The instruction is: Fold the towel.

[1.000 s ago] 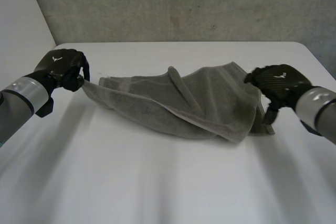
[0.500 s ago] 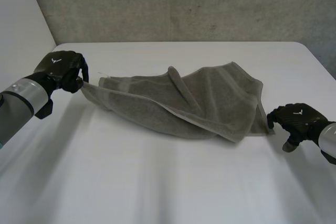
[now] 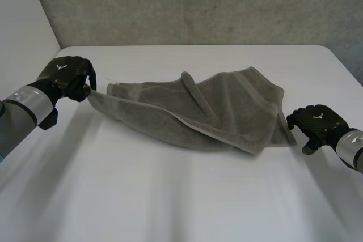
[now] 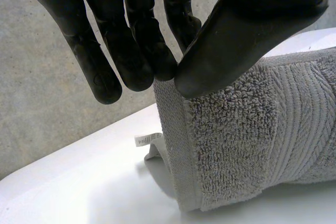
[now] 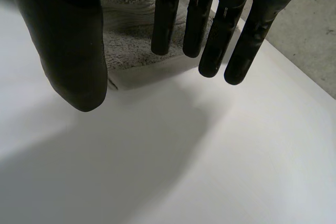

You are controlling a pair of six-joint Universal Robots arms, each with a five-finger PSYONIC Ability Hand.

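A grey towel (image 3: pixel 204 111) lies bunched across the middle of the white table (image 3: pixel 170 196), with a raised fold near its centre. My left hand (image 3: pixel 68 75) holds the towel's left corner lifted off the table; in the left wrist view the thumb (image 4: pixel 247 35) pinches the towel's hemmed edge (image 4: pixel 173 129) against the fingers. My right hand (image 3: pixel 315 124) hovers just right of the towel's near right corner (image 3: pixel 289 137). In the right wrist view its fingers (image 5: pixel 210 30) hang straight with the thumb (image 5: pixel 73 51) apart, holding nothing, and the towel's corner (image 5: pixel 131 40) lies behind them.
A grey wall (image 3: pixel 198 4) stands behind the table's far edge. A small white label (image 4: pixel 148 139) sticks out at the towel's left corner. Bare table stretches in front of the towel.
My right hand has left the towel's far right edge, dropped toward the near right corner and then edged slightly closer to it. The left hand keeps its grip, nearly still.
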